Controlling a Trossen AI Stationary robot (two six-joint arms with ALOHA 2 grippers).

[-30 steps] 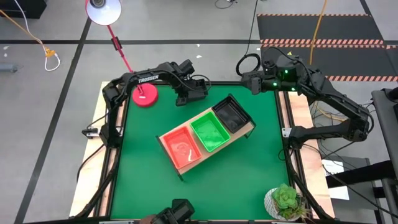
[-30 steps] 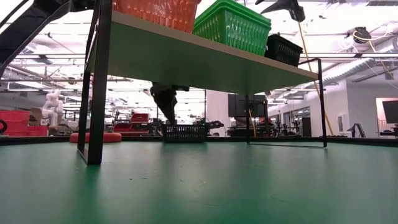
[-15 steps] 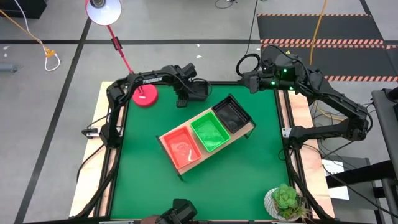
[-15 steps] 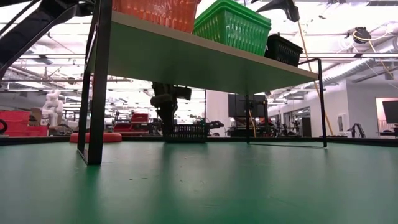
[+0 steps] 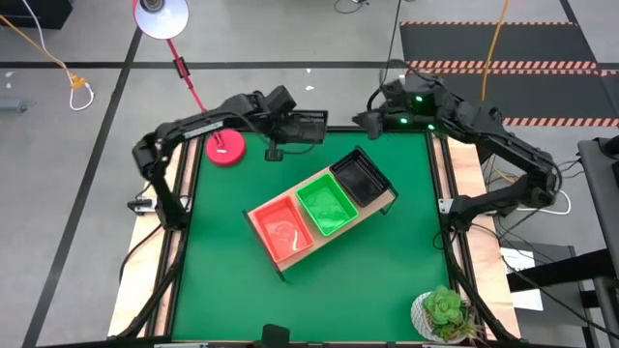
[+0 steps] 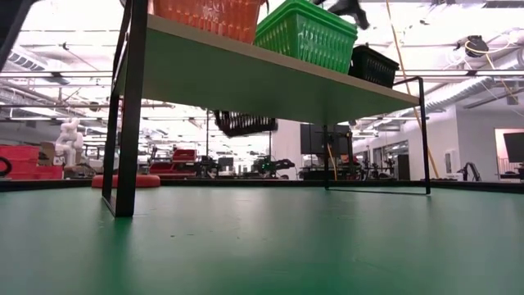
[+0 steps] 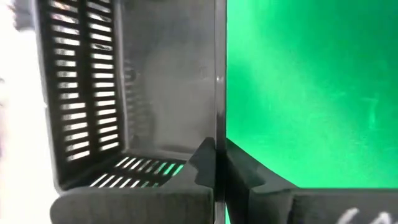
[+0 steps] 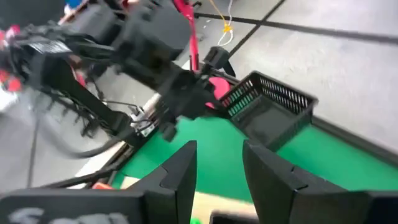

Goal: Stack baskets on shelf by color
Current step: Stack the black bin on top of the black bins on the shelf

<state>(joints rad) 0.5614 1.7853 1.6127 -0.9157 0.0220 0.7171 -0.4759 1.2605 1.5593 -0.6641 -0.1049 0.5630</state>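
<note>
The green table (image 5: 377,261) carries the shelf (image 5: 253,218), set askew near the middle, its black legs on the mat. On the board stand three basket stacks in a row: orange-red (image 5: 286,232), green (image 5: 324,205) and black (image 5: 358,180); how many lie in each stack cannot be counted from above. In the low view the orange-red and green stacks rise higher than the black one.

One more black basket (image 5: 302,126) hangs in the air over the table's far edge, clear of the shelf. The left gripper (image 5: 279,129) is clamped on its rim, fingers pinched together on the wall. The right gripper (image 5: 368,121) hovers near the far right corner, fingers parted and empty.

Around stand a red lamp base (image 5: 225,148) at the far left corner and one plant pot (image 5: 443,313) at the near right corner.
</note>
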